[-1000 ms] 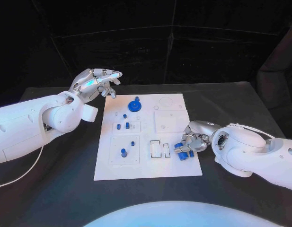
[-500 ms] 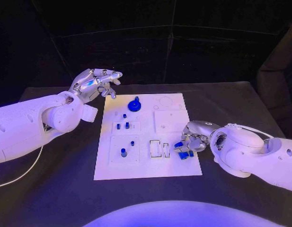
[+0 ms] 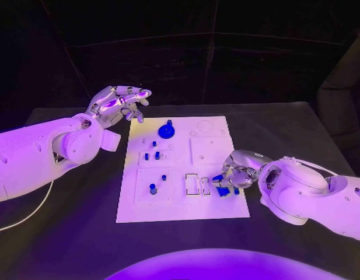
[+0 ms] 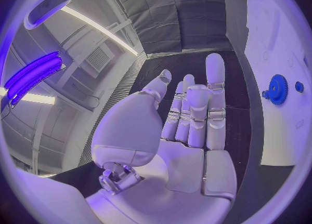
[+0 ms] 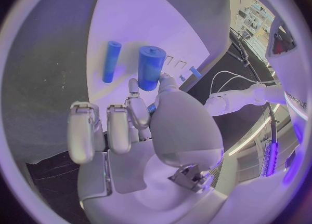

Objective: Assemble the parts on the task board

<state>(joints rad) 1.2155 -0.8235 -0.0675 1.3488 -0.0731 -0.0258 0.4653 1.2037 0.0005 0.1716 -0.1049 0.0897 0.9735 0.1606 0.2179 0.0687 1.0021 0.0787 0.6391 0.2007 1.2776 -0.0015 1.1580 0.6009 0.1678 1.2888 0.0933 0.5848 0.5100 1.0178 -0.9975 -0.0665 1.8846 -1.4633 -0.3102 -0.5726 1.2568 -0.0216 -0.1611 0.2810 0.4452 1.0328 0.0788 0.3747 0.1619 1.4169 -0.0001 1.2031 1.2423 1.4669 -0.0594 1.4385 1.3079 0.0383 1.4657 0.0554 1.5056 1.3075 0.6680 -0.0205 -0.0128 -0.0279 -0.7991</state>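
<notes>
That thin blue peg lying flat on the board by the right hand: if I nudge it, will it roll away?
Likely yes. The thin blue peg looks round and smooth and lies on its side on the flat task board, so a sideways push would probably roll it. It looks stiff, probably light. The right hand holds a thicker blue cylinder beside it.

Left hand (image 3: 116, 102) raised, fingers apart and empty; right hand (image 3: 234, 174) low, fingers pinching.
</notes>
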